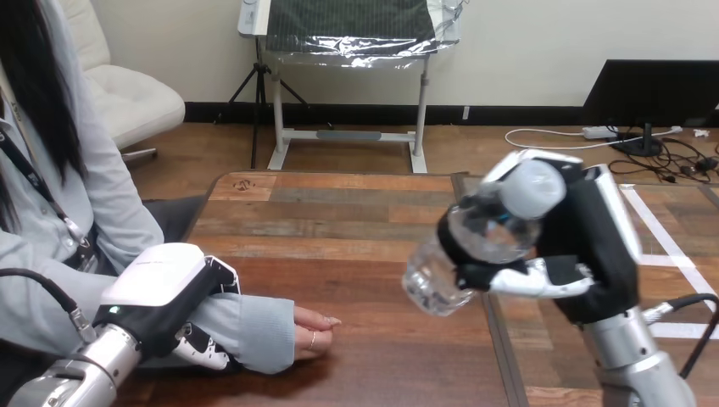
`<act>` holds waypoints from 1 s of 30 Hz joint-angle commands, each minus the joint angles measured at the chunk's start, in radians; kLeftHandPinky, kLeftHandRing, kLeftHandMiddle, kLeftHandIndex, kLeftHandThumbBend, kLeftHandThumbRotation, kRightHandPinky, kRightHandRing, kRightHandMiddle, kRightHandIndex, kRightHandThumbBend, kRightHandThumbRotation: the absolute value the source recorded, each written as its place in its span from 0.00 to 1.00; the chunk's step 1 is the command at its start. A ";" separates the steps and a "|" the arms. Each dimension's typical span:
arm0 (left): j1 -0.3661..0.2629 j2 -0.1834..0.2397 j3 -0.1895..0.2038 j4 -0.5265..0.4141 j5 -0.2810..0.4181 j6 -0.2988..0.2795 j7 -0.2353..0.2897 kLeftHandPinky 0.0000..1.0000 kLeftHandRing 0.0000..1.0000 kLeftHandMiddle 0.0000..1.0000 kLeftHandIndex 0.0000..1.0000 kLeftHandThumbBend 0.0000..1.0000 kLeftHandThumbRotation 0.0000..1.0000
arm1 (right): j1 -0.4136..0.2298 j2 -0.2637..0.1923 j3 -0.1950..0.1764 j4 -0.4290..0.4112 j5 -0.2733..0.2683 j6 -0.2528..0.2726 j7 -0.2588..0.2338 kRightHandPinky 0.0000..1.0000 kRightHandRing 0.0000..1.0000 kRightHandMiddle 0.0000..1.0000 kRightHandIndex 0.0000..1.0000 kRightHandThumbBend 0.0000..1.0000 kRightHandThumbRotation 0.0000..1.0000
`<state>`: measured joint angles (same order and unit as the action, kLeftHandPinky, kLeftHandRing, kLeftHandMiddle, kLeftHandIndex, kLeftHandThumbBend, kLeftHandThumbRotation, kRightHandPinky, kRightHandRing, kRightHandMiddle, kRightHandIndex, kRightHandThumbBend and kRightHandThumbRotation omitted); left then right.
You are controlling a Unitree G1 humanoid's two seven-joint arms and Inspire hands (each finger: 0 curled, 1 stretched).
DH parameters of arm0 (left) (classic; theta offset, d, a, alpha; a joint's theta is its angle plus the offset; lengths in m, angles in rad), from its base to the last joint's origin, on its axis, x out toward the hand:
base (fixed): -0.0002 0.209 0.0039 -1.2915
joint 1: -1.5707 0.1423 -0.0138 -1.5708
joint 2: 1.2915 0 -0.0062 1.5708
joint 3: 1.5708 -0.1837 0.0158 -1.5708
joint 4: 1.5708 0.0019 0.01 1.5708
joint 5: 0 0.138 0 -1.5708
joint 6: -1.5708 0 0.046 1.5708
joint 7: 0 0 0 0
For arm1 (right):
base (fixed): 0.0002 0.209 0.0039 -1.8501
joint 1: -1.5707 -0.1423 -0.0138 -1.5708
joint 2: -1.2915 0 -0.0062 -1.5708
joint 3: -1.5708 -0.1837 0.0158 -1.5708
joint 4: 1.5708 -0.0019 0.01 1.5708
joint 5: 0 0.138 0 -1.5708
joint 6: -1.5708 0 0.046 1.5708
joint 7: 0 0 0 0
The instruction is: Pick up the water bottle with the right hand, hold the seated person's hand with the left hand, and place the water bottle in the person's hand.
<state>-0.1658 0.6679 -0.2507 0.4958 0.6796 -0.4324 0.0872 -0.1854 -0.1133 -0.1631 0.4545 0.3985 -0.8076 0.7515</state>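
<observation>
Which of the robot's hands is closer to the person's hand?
Left. The left hand sits over the person's forearm, fingers curled round it, just beside the person's hand. The right hand is off to the right, above the table, holding the water bottle.

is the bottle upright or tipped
Tipped: the water bottle slants in the right hand, its lower end toward the view's left.
</observation>
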 commanded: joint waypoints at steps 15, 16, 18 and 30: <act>0.022 -0.009 0.043 -0.204 -0.017 0.044 -0.007 0.28 0.31 0.36 0.37 0.79 0.00 | -0.156 0.021 0.023 0.113 -0.040 -0.022 -0.032 0.23 0.30 0.36 0.35 0.76 0.00; 0.024 -0.009 0.045 -0.213 -0.018 0.049 -0.011 0.28 0.31 0.36 0.37 0.79 0.00 | -0.160 0.021 0.024 0.120 -0.044 -0.025 -0.032 0.23 0.30 0.36 0.35 0.76 0.00; 0.026 -0.009 0.050 -0.221 -0.023 0.040 -0.003 0.28 0.31 0.36 0.37 0.80 0.00 | -0.170 0.025 0.029 0.140 -0.049 -0.024 -0.029 0.23 0.30 0.36 0.35 0.76 0.00; 0.045 -0.013 0.073 -0.285 -0.038 0.047 -0.011 0.29 0.31 0.36 0.38 0.82 0.00 | -0.206 0.036 0.058 0.211 -0.073 -0.013 -0.025 0.23 0.29 0.36 0.35 0.75 0.00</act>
<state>-0.0727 0.6679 -0.2188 0.3338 0.6776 -0.3771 0.0689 -0.2879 -0.0963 -0.1159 0.6473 0.3313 -0.8078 0.7341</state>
